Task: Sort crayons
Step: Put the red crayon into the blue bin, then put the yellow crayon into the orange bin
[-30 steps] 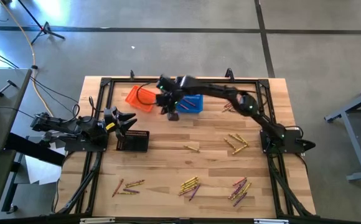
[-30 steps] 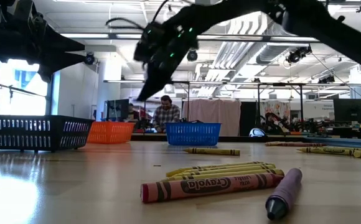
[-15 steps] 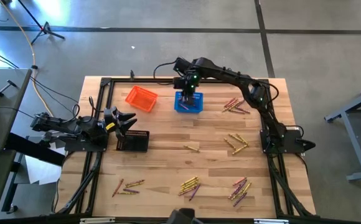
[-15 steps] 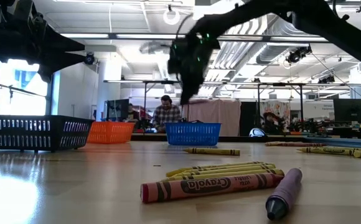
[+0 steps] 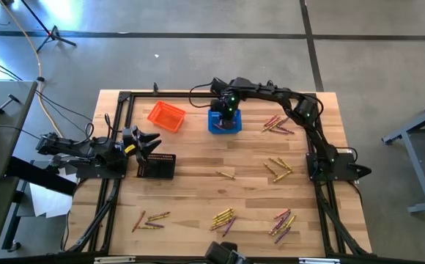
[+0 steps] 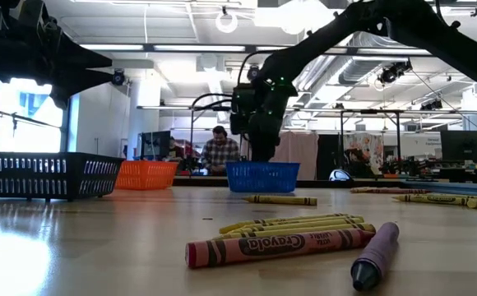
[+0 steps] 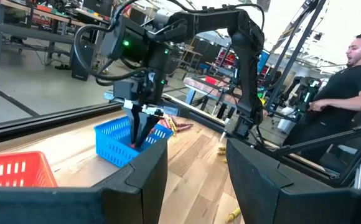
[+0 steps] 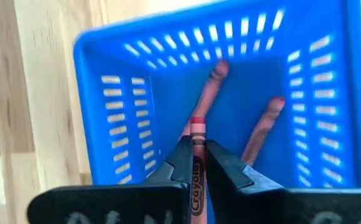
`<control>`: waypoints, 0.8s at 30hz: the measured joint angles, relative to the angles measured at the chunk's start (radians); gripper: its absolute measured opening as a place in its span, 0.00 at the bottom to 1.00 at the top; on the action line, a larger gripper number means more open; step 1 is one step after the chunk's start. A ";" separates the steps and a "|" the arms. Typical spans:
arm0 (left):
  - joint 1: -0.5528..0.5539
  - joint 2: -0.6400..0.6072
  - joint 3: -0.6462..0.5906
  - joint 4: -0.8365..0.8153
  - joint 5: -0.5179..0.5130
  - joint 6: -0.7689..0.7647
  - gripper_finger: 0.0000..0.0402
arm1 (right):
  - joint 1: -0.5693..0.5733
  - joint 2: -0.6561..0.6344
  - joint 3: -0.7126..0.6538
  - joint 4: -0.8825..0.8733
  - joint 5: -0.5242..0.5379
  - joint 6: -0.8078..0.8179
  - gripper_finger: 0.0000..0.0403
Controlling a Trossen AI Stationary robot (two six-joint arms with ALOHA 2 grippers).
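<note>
My right gripper (image 5: 226, 117) hangs over the blue basket (image 5: 223, 122) at the table's far middle, shut on a red crayon (image 8: 196, 163). Its fingers dip into the basket's mouth (image 7: 144, 132). Two reddish crayons (image 8: 210, 93) (image 8: 261, 127) lie on the basket's floor. Loose yellow, red and purple crayons lie in small heaps on the wood (image 5: 277, 125) (image 5: 279, 167) (image 5: 223, 218) (image 5: 282, 224) (image 5: 150, 218). My left gripper (image 5: 150, 141) waits open at the table's left side, next to the black basket (image 5: 157, 166). My right gripper pinches the red crayon's paper-wrapped body (image 8: 196, 177) between its two fingers. The fingers come from above, slanting steeply down, and the crayon lies along them. Its free end (image 8: 197, 127) sticks out past the fingertips, down into the blue basket, clear of the table.
An orange basket (image 5: 165, 116) stands to the left of the blue one. The black frame rails (image 5: 124, 99) run round the table's edges. A single yellow crayon (image 5: 225, 174) lies mid-table. A person (image 7: 348, 74) sits beyond the table.
My right gripper has swung from between the orange and blue baskets toward the table's right, over the blue basket, and has sunk toward its mouth while rolling a little. It has stayed shut on the red crayon.
</note>
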 joint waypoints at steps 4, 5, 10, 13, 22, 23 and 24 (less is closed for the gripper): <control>0.000 0.000 0.000 0.000 0.000 0.000 0.38 | 0.000 0.000 0.000 0.049 0.000 0.023 0.04; 0.000 0.000 0.000 0.000 0.000 0.000 0.38 | 0.000 0.000 0.000 0.055 0.000 0.026 0.04; 0.000 0.000 0.000 0.000 0.000 0.000 0.38 | 0.005 0.000 0.000 0.071 0.000 0.026 0.09; 0.000 0.000 0.000 0.000 0.000 0.000 0.38 | 0.007 0.000 0.000 0.062 0.000 0.026 0.15; 0.000 0.000 0.000 0.000 0.000 0.000 0.38 | 0.008 -0.097 0.001 -0.121 0.026 0.064 0.23; 0.000 0.000 0.000 0.000 0.000 0.000 0.38 | 0.008 -0.120 0.002 -0.146 0.028 0.071 0.23; 0.000 0.000 0.000 0.000 0.000 0.000 0.38 | 0.009 -0.146 0.002 -0.168 0.028 0.085 0.23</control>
